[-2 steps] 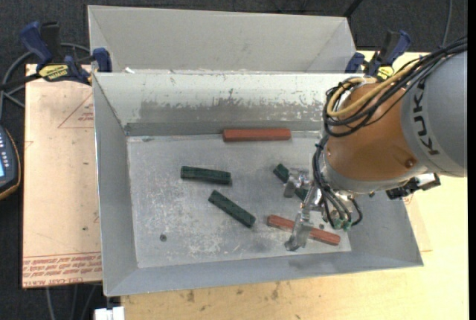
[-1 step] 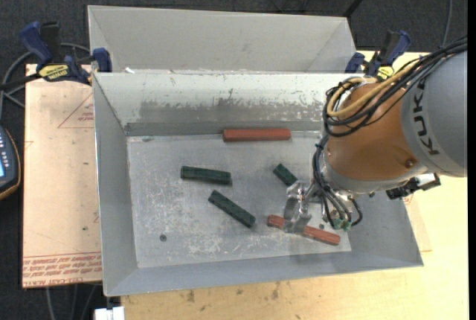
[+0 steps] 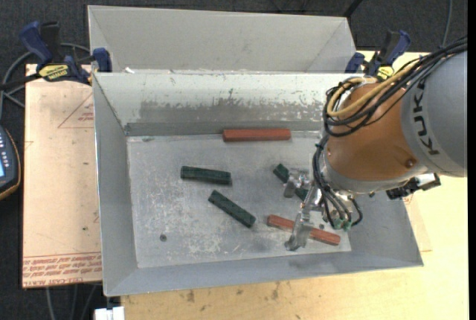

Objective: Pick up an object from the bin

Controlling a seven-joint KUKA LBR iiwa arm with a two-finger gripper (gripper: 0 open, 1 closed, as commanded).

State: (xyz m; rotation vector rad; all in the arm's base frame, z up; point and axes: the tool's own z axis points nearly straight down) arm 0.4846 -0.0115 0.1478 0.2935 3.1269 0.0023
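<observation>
My gripper (image 3: 297,213) is low over the front right of the bin and stands open. One fingertip (image 3: 298,240) rests at the near side of a short red bar (image 3: 281,222), which lies flat and slanted on the floor. The other finger (image 3: 295,185) is behind that bar, next to a small dark green piece (image 3: 280,173). The red bar runs between the two fingers, and its right end (image 3: 329,237) pokes out past them. Nothing is lifted.
A red-brown bar (image 3: 256,135) lies along the foot of the back wall. Two dark green bars (image 3: 205,175) (image 3: 231,208) lie in the middle of the floor, left of the gripper. The arm's orange cover and cables hang over the bin's right side.
</observation>
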